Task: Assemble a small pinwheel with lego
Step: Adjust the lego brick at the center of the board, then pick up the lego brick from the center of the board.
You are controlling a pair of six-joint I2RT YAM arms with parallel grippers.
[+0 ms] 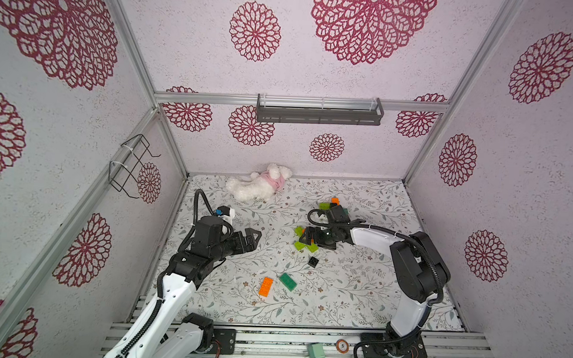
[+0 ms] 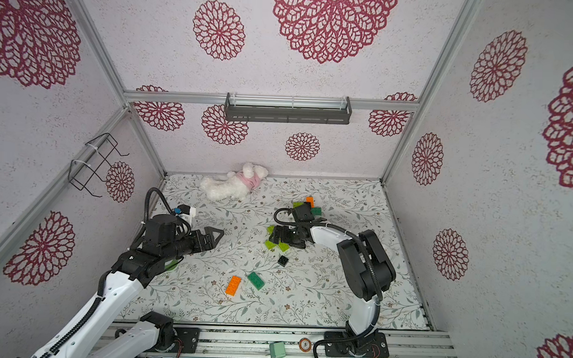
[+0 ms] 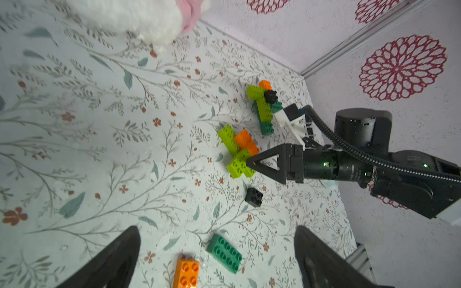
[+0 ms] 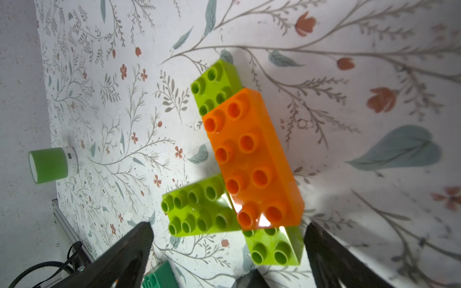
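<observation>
Right gripper (image 4: 228, 225) fingers wide, apparently clear of orange brick (image 4: 252, 159) lying studs-up across lime bricks (image 4: 199, 212); black brick (image 3: 254, 197) near. Left gripper (image 3: 217, 228) fingers wide, empty.

The orange brick (image 4: 252, 159) and lime green bricks (image 4: 199, 212) are glossy, smooth plastic; the plush toy (image 1: 248, 188) is fluffy white cloth

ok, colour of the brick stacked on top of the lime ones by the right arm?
The top brick is orange; clearest in the right wrist view.
</observation>
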